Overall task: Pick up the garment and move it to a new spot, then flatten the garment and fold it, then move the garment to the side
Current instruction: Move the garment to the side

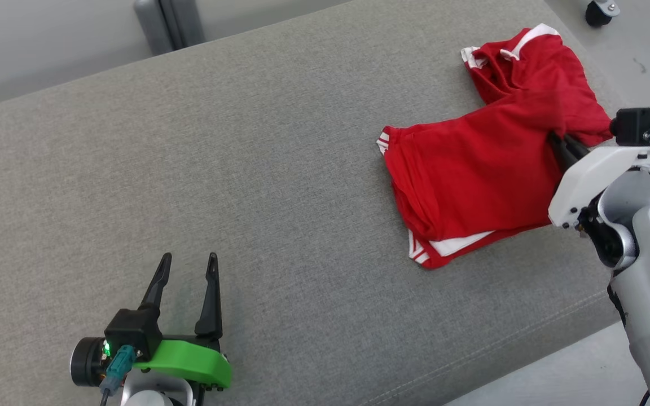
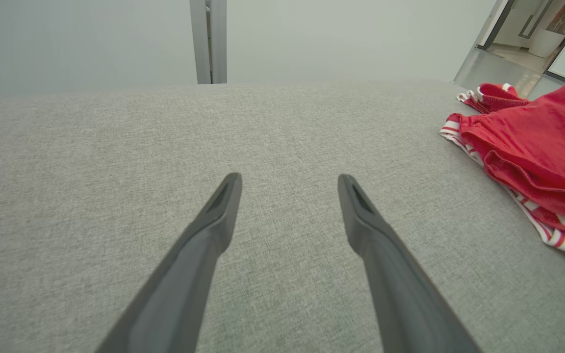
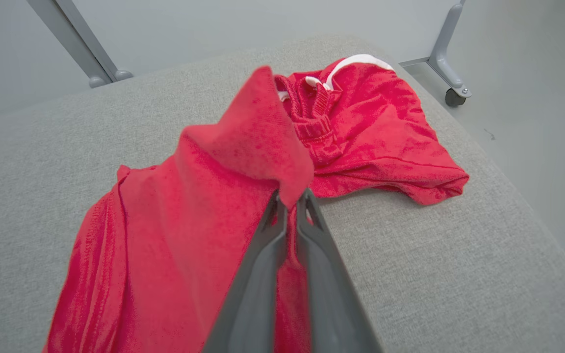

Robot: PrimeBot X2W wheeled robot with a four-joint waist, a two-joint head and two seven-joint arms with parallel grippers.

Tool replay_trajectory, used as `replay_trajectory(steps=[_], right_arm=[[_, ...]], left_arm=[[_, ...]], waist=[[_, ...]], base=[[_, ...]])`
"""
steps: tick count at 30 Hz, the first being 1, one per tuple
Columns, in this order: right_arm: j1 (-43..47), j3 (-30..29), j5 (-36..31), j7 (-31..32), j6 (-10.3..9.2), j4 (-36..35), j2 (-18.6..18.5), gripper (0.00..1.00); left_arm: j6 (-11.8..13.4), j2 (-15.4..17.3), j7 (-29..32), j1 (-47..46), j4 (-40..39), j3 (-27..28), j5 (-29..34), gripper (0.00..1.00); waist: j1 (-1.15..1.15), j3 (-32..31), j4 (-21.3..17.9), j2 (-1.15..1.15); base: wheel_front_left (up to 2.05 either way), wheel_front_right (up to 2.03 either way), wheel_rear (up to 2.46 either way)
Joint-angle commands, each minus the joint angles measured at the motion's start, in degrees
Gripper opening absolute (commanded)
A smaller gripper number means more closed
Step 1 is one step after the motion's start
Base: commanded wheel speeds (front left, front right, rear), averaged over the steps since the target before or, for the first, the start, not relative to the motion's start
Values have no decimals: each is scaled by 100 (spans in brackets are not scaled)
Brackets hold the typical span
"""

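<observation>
The garment (image 1: 488, 158) is a red piece with white stripes at its hems, folded in layers on the right part of the grey cushioned surface (image 1: 246, 169). My right gripper (image 1: 563, 141) is shut on a fold of the garment (image 3: 243, 162) and holds that fold lifted off the surface, the two fingers (image 3: 268, 255) pressed together with red cloth pinched at their tips. At the lower left my left gripper (image 1: 188, 260) hovers over bare fabric, open and holding nothing. The left wrist view shows the garment (image 2: 542, 147) off to the right of the open left gripper (image 2: 290, 181).
The cushioned surface ends close behind the garment at the right, with grey floor (image 1: 641, 51) and a caster wheel (image 1: 601, 11) beyond. A metal leg (image 3: 444, 54) with a wheel stands by that edge. A grey post (image 2: 209, 41) rises behind the far edge.
</observation>
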Motion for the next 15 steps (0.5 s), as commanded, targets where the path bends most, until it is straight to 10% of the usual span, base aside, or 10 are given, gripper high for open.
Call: replay_trajectory(steps=[1,15], right_arm=[[-174,-1,-38,23,-9,24,-59,0],[-1275,-222,-126,447,-9,524,-977,0]], left_arm=[[26,14,-12,-77,16,-13,-42,100],[34,-64,-21,-91,60,-81,-97,100]], waist=[[0,-74,178,0],[0,-71,943,0]], base=[[0,0,0],[0,0,0]])
